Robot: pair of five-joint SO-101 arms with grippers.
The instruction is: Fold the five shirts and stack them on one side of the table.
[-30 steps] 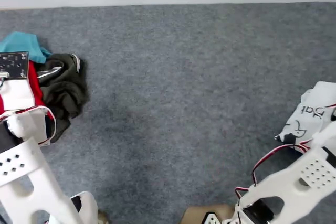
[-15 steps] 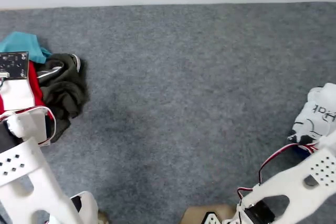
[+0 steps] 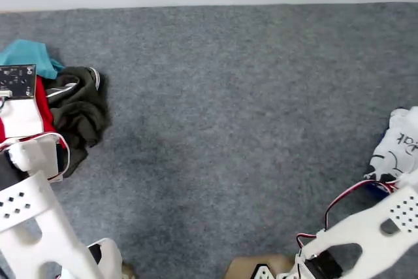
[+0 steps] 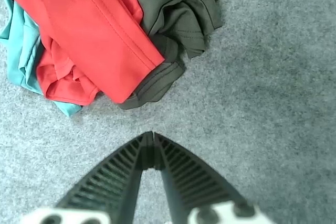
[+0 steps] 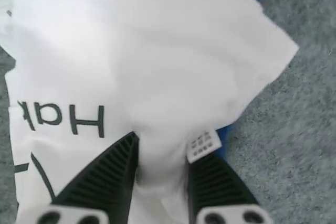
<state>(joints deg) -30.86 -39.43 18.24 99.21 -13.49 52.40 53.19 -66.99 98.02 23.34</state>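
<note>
High view: the grey felt-covered table [image 3: 228, 115] carries a loose heap at its left edge, where a crumpled olive-green cotton shirt [image 3: 78, 106] lies on the side toward the table's middle, a bright red cotton shirt [image 3: 44, 106] lies against it on the outer side, and a teal cotton shirt [image 3: 29, 53] pokes out toward the table's far edge. The white plastic left arm [image 3: 32, 227] stands over the table's near left corner, partly covering this heap. At the table's right edge lies a white cotton shirt with black print [image 3: 398, 148], bunched up, with a strip of blue fabric [image 3: 377, 189] showing beneath it, and the white plastic right arm [image 3: 372, 233] rises from the table's near edge up to it. In the left wrist view the left gripper [image 4: 153, 137] hangs over bare table just beside the heap, its two black ribbed fingers pressed together at the tips with nothing between them; the red shirt overlaps the olive-green one, and the teal one sits underneath. In the right wrist view the right gripper [image 5: 160, 156] has its fingers opening slightly around a fold of the white shirt, cloth bulging up between them, a small sewn label [image 5: 201, 144] beside one finger.
</note>
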